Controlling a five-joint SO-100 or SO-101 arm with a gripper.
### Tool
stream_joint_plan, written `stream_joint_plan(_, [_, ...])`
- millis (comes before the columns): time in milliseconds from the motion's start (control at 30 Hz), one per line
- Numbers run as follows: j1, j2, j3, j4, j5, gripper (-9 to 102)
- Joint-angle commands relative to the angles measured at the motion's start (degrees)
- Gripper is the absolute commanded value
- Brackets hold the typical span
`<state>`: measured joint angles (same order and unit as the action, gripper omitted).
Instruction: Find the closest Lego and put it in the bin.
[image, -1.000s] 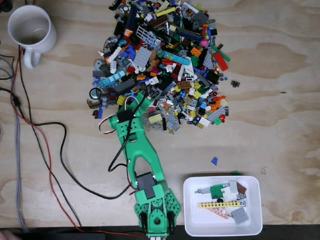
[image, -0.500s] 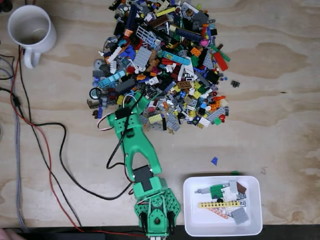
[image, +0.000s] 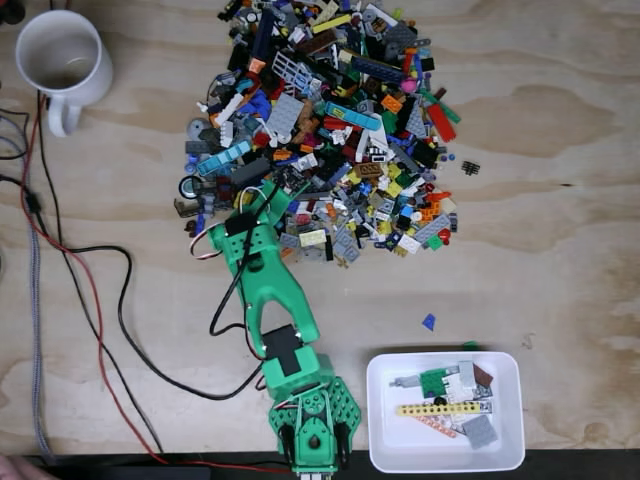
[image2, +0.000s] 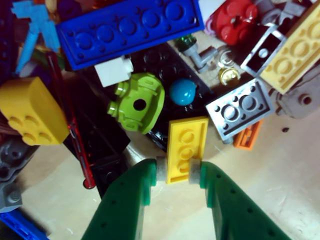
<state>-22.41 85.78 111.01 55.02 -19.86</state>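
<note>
In the wrist view a yellow three-stud Lego plate lies at the near edge of the pile, and my green gripper is shut on its lower end, both white pads pressing its long sides. Around it lie a lime round piece, a grey two-stud plate and a long blue brick. In the fixed view the gripper reaches into the lower left edge of the Lego pile. The white bin stands at the bottom right and holds several pieces.
A white mug stands at the top left of the fixed view. Black and red cables trail across the left side of the plywood table. A loose blue piece lies above the bin, and a small black piece right of the pile.
The arm has stretched further up into the pile's lower left edge, and the jaws, spread half a second ago, have drawn together.
</note>
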Motion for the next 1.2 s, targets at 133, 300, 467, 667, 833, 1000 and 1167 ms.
stream_joint_plan(133, [-0.18,0.79,-5.27,1.93,-0.79,1])
stream_joint_plan(300, [-0.09,1.76,-8.44,5.36,-1.05,0])
stream_joint_plan(467, [0.70,2.81,-10.81,8.44,-1.41,0])
stream_joint_plan(667, [7.03,7.65,-18.63,19.78,-5.80,0])
stream_joint_plan(833, [22.15,13.62,-28.13,31.99,-16.35,0])
stream_joint_plan(1000, [45.35,21.01,-26.46,36.65,-28.74,0])
stream_joint_plan(1167, [69.96,26.28,-20.39,37.09,-38.41,0])
